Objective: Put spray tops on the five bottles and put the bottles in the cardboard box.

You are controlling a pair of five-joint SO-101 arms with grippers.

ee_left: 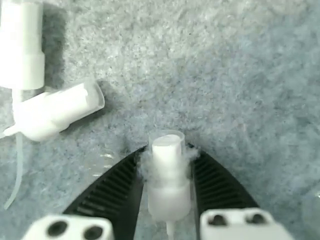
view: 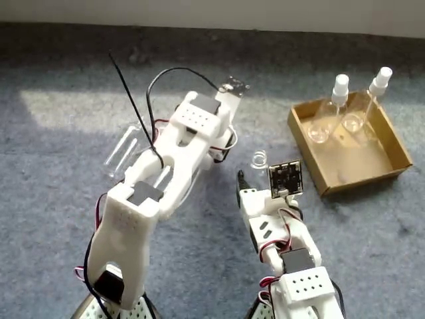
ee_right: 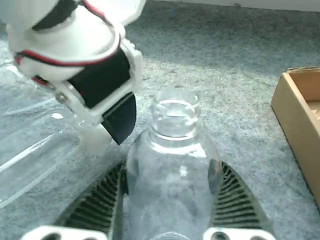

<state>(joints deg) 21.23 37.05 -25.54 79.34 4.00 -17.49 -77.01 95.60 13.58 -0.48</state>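
Note:
My left gripper (ee_left: 166, 150) is shut on a white spray top (ee_left: 167, 185), held just above the carpet. In the right wrist view that gripper (ee_right: 102, 135) and its spray top (ee_right: 94, 142) hang close beside the open neck of a clear bottle (ee_right: 172, 165). My right gripper (ee_right: 172, 172) is shut on this bottle's body and holds it upright; from above the bottle's neck (view: 259, 159) shows in front of the right arm. The cardboard box (view: 362, 183) at the right holds two bottles with spray tops (view: 329, 116) (view: 362, 109).
Two loose spray tops (ee_left: 55, 112) (ee_left: 20, 50) lie on the carpet near the left gripper. Clear uncapped bottles (view: 123, 149) lie beside the left arm, partly hidden by it. The box's side wall (ee_right: 295, 110) stands off to one side of the held bottle.

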